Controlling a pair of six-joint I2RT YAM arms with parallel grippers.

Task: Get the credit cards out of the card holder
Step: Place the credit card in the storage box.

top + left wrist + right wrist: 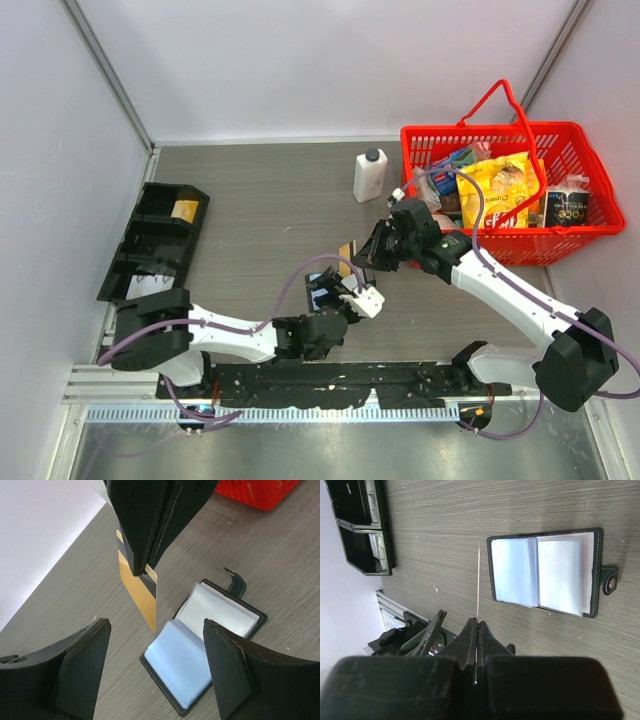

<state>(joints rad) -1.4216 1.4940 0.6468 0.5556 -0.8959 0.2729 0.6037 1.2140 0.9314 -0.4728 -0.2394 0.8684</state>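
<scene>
The black card holder [200,647] lies open and flat on the grey table, its light blue sleeves [540,572] facing up and its snap tab [611,582] off to one side. My right gripper [478,624] is shut on a yellowish-orange credit card [140,590] and holds it on edge in the air, above and beside the card holder [322,292]. From this wrist the card shows only as a thin line [478,577]. My left gripper [155,626] is open and well above the table, over the holder and about as high as the card, with nothing between its fingers [87,660].
A red basket [560,135] full of groceries stands at the back right, with a white bottle [369,175] to its left. A black compartment tray [150,240] lies along the left edge. The arms' rail [330,380] runs along the near edge.
</scene>
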